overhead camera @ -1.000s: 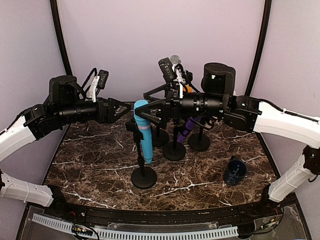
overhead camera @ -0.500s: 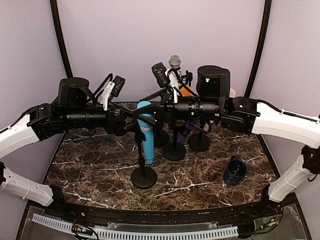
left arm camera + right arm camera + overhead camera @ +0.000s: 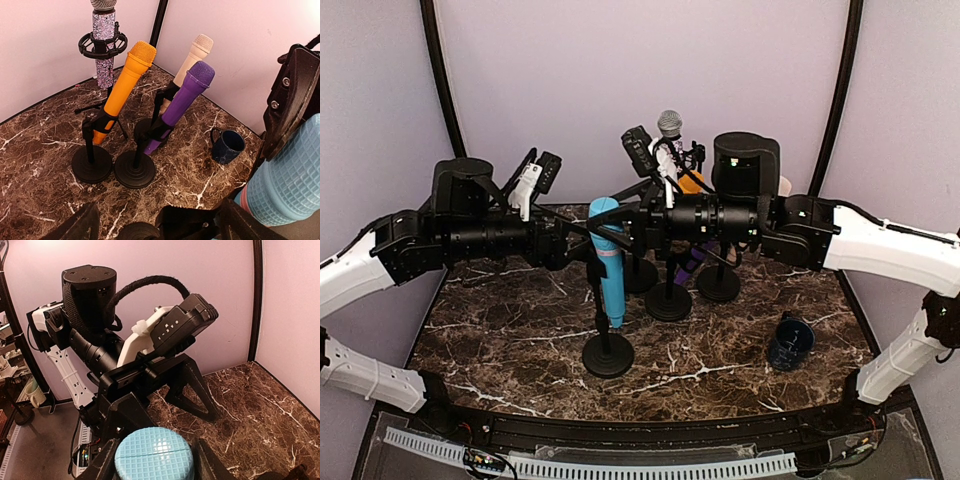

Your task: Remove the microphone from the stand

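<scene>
A light blue microphone (image 3: 611,272) stands tilted in a black clip on a round-based stand (image 3: 608,355) at the front middle of the marble table. My right gripper (image 3: 610,218) reaches in from the right and is shut on the microphone's ribbed head (image 3: 154,456), with a finger (image 3: 103,461) pressed to each side. From the left comes my left gripper (image 3: 582,246), open, its fingers (image 3: 75,226) beside the microphone body just below the head.
Behind the stand are three more stands holding an orange (image 3: 125,85), a purple (image 3: 182,100) and a cream microphone (image 3: 194,55), with a glittery silver one (image 3: 103,45) on a tripod at the back. A dark blue mug (image 3: 790,342) sits front right.
My left arm has moved right until its open fingers are beside the microphone body. The right gripper's jaws have narrowed onto the microphone head.
</scene>
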Robot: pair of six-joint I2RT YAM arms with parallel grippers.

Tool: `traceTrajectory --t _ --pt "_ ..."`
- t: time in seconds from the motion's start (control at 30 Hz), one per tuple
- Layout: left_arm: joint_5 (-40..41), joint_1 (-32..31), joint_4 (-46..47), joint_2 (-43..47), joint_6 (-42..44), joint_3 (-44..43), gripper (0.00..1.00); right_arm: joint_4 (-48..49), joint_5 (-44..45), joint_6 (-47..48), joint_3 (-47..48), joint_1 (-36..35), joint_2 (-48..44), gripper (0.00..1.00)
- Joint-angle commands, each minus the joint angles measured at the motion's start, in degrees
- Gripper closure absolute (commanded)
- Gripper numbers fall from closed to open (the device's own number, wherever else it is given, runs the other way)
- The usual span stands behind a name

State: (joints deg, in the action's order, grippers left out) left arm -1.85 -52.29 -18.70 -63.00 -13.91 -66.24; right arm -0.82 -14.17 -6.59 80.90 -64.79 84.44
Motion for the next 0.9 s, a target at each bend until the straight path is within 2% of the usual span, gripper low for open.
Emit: traceTrajectory --t 0.0,0.27,0.87 --pt "1.1 -0.2 -0.2 1.5 0.2 1.4 0.15 1.0 0.7 -0.2 0.8 -0.5 0.5 0.67" --pt "4.6 -0.2 -0.4 2.4 -0.4 2.7 0.15 1.0 0.3 0.4 0.4 -0.5 0.4 0.65" --pt "2.9 -0.2 -2.5 2.9 -0.9 9.5 0.15 2.0 -0.3 0.6 -1.4 -0.5 0.7 0.64"
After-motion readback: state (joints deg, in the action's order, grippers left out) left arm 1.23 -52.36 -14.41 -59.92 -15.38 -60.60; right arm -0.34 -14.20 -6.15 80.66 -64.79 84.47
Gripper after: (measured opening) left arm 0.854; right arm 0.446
